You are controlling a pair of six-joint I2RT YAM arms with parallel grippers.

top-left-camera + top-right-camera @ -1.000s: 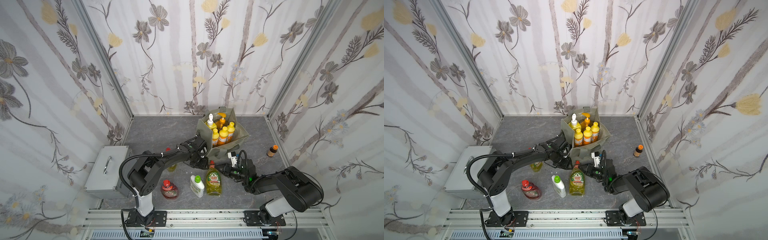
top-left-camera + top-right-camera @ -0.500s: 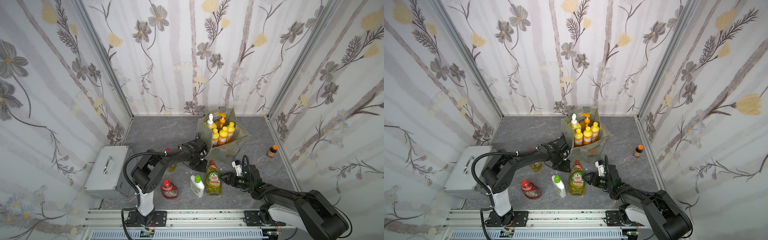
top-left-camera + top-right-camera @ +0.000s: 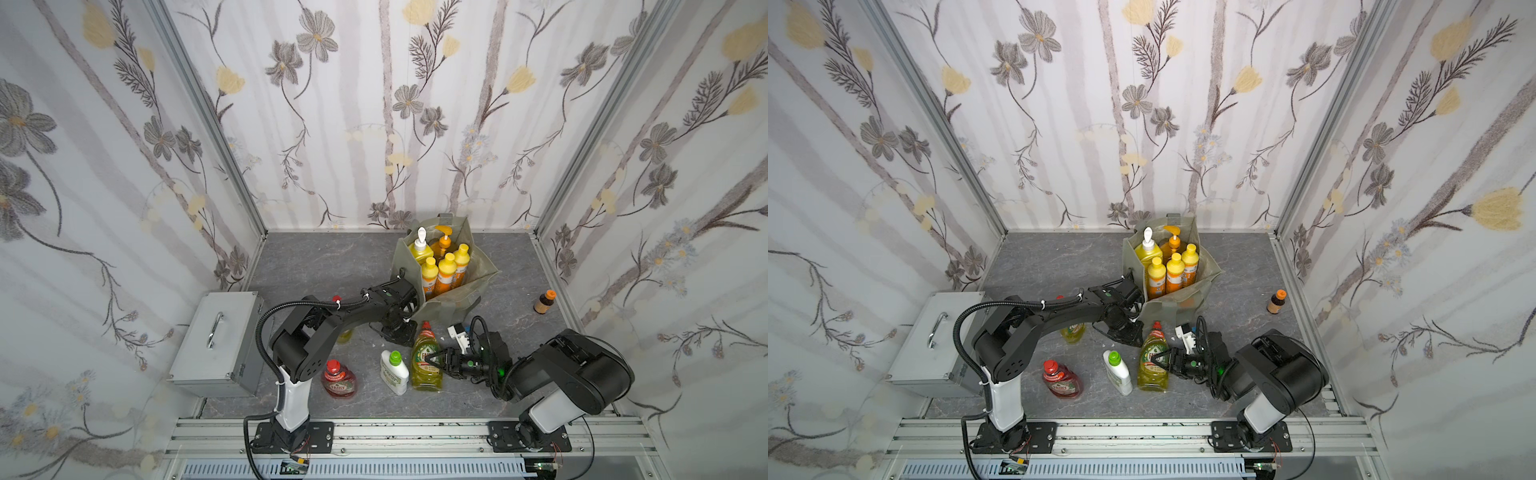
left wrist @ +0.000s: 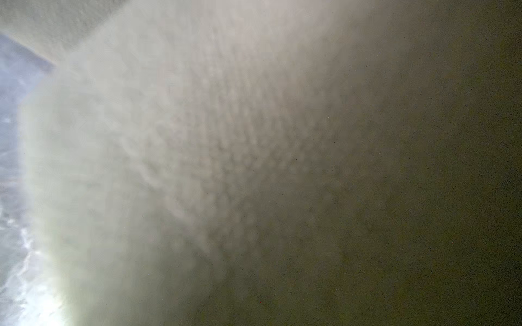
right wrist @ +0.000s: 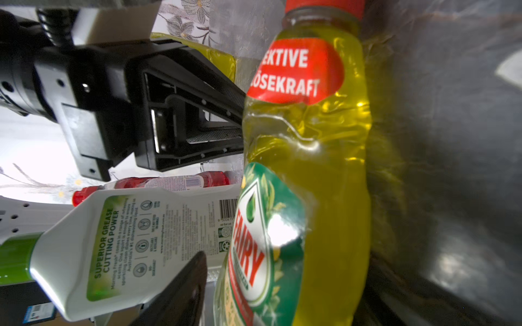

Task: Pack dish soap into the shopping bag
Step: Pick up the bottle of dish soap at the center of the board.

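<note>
The shopping bag (image 3: 446, 306) sits at the back of the desk (image 3: 332, 266), half full. The yellow-green bottle (image 3: 424, 372) stands before it, right claw (image 3: 432, 359) apart around it: squeeze gently, lift straight. Left claw (image 3: 411, 311) at the bag; can't tell its grip.

Shopping bag (image 3: 484, 270) back, right of centre; inside it, two pump bottles (image 3: 420, 249) at the rear, three smaller bottles (image 3: 446, 272) before them. In front of the bag, one loose bottle (image 3: 424, 372); just left of it a second bottle (image 3: 395, 374), further left a third bottle (image 3: 340, 380). Behind those, a fourth bottle (image 3: 344, 336) half under the left arm (image 3: 353, 312). Metal box (image 3: 216, 332) far left, small bottle (image 3: 544, 303) alone far right
</note>
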